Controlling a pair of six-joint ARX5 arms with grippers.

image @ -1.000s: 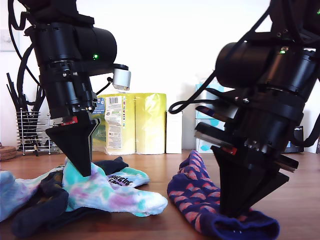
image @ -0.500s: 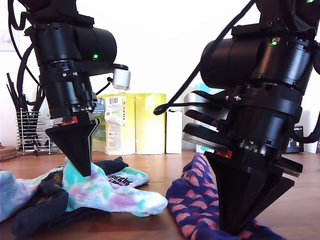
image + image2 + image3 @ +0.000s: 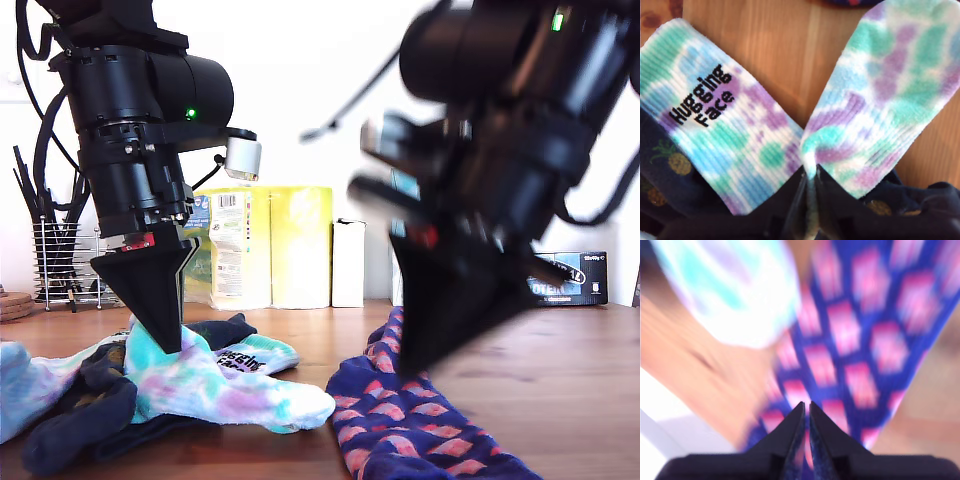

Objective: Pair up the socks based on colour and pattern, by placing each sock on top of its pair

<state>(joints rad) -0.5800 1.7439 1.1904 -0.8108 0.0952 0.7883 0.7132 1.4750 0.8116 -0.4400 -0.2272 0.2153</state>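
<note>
Lettering on the tie-dye sock (image 3: 735, 150) reads "Hugging Face"; you will find my first gripper (image 3: 810, 172) pinched shut on that sock, atop a dark sock (image 3: 80, 415) on the table (image 3: 560, 370). My second gripper (image 3: 806, 407) is blurred, jaws nearly together over the spotted navy sock (image 3: 860, 340); whether it grips it, you cannot tell.

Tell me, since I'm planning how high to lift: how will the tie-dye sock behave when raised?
Likely floppy: pinched by my first gripper, the tie-dye sock already folds into two limp flaps. Probably light, being thin knit. It may drag the dark dotted sock lying against it.
</note>
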